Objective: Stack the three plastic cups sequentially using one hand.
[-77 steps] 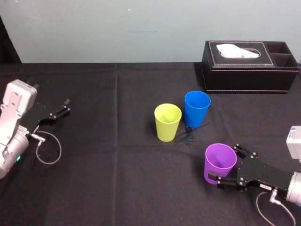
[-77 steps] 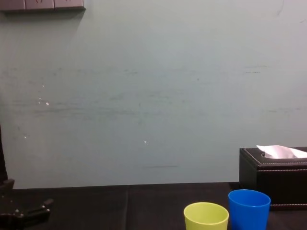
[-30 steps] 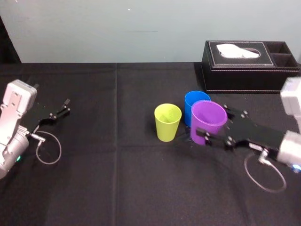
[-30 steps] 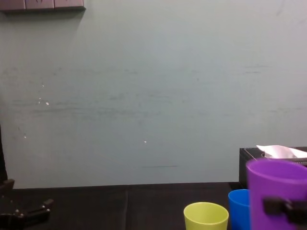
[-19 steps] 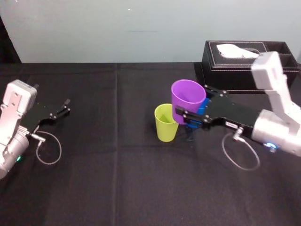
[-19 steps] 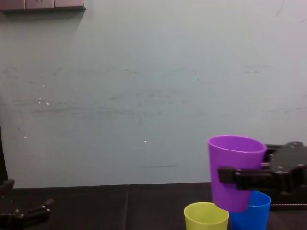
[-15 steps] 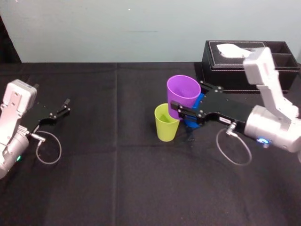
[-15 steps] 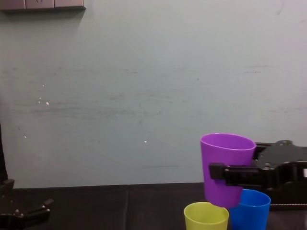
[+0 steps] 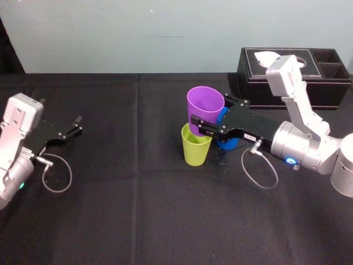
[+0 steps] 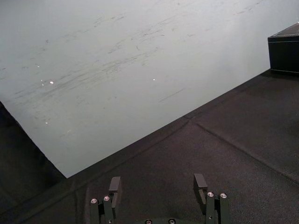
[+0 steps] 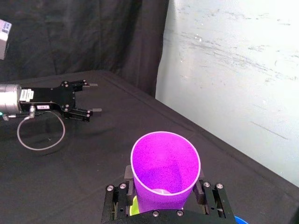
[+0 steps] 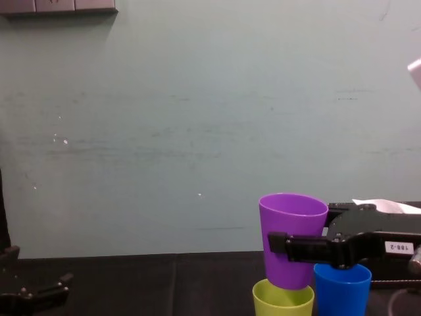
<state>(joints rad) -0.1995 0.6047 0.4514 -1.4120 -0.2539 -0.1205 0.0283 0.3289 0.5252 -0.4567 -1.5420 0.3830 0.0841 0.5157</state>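
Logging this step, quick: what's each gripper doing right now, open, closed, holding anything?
Left gripper: jaws open, holding nothing.
Right gripper: jaws shut on the purple cup, over the yellow-green cup.

The purple cup [image 9: 205,110] is a plain violet, the yellow-green cup [image 9: 196,150] a plain lime and the blue cup [image 12: 342,288] a plain bright blue. The right tool [image 9: 208,118] is black with a small white label [image 12: 395,247] of dark digits on it, and the left tool [image 9: 79,124] is black too. The table [image 9: 138,210] is plain black, the tissue box [image 9: 287,88] is black with lines of white stitching and a white tissue [image 9: 263,55], and the wall [image 9: 138,33] is pale blue-green with faint scuff marks.
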